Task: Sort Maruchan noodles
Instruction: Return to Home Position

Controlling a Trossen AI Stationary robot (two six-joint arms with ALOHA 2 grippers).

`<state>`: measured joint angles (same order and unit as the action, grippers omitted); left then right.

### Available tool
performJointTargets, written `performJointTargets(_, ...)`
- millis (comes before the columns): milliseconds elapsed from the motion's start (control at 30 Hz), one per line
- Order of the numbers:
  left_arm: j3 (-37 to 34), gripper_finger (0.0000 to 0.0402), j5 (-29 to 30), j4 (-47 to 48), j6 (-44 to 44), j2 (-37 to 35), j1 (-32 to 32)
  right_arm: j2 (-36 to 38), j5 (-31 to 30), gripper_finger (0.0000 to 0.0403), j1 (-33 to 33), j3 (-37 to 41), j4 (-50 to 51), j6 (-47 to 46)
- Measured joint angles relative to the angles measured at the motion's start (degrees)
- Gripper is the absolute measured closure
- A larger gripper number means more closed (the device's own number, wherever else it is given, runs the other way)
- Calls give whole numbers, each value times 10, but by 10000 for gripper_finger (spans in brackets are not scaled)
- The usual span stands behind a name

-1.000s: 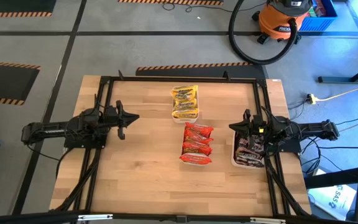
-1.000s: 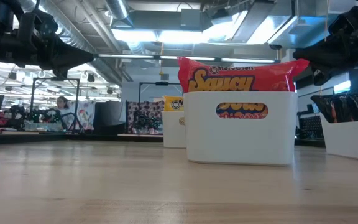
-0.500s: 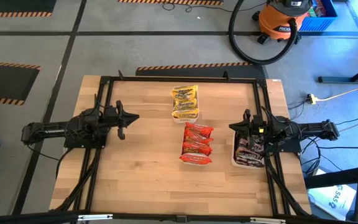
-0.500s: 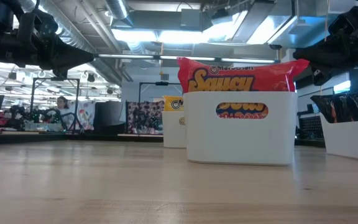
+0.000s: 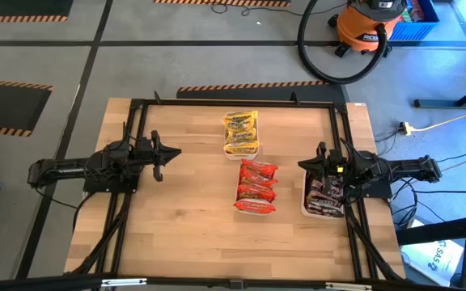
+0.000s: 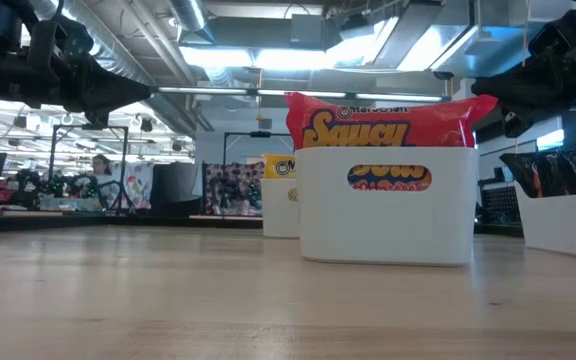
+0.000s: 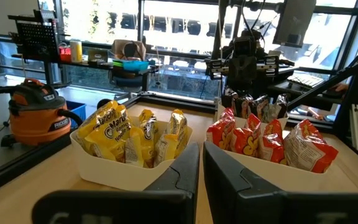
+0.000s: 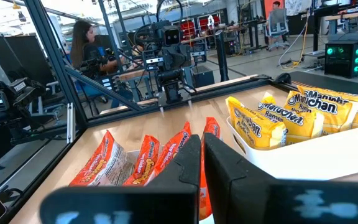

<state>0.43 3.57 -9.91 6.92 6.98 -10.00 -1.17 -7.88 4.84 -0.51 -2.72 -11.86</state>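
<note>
Three bins (image 6: 388, 225) of noodles (image 6: 388, 125), left arm (image 5: 95, 170), right arm (image 5: 387, 170) at opposite edges, jaws together, left half bare

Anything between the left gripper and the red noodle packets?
Nothing: in the high view, only bare wooden table lies between the left gripper and the red noodle packets.

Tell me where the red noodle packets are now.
In the high view the red noodle packets sit in a white bin near the middle of the table, below the yellow packets and left of the dark packets.
</note>
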Motion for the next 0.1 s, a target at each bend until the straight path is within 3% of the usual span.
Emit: performJointTargets(100,0,384,0,0,0,0,0,0,0,396,0,0,0,0)
